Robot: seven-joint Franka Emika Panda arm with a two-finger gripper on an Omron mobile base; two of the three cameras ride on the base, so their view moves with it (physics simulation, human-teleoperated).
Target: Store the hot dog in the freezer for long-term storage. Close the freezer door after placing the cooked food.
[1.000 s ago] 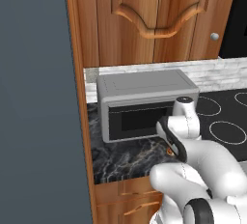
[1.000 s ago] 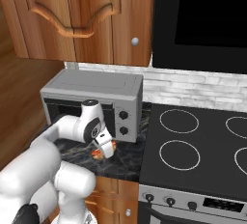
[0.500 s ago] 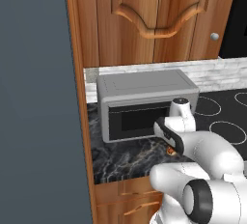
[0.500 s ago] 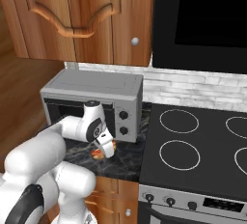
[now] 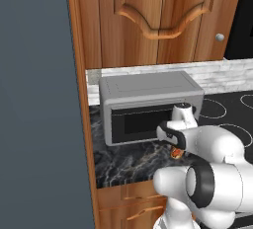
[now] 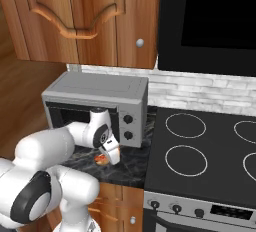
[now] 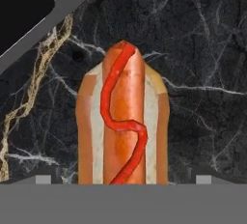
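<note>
A tall dark slate-grey panel of the freezer fills the left side of the left base view, standing beside a brown wooden side wall and the wooden upper cabinets with their carved doors. To the right in the right base view, a black hood or oven front hangs above a black stovetop marked with pale ring burners. A grey microwave with a dark window and two knobs sits on the black marble tabletop, against a pale brick backsplash. The white arm bends down in front of the microwave, its hand lowered over the tabletop just ahead of the microwave's right end. The hand stands fully open, its two finger tips set wide to either side, gripping nothing. Between them, seen from the hand view, lies the hot dog: an orange-tan bun with a sausage along it and a wavy red line of sauce, resting flat on the dark veined marble, with a corner of the microwave close by. In the base views the hot dog shows as a small orange spot right under the hand
</note>
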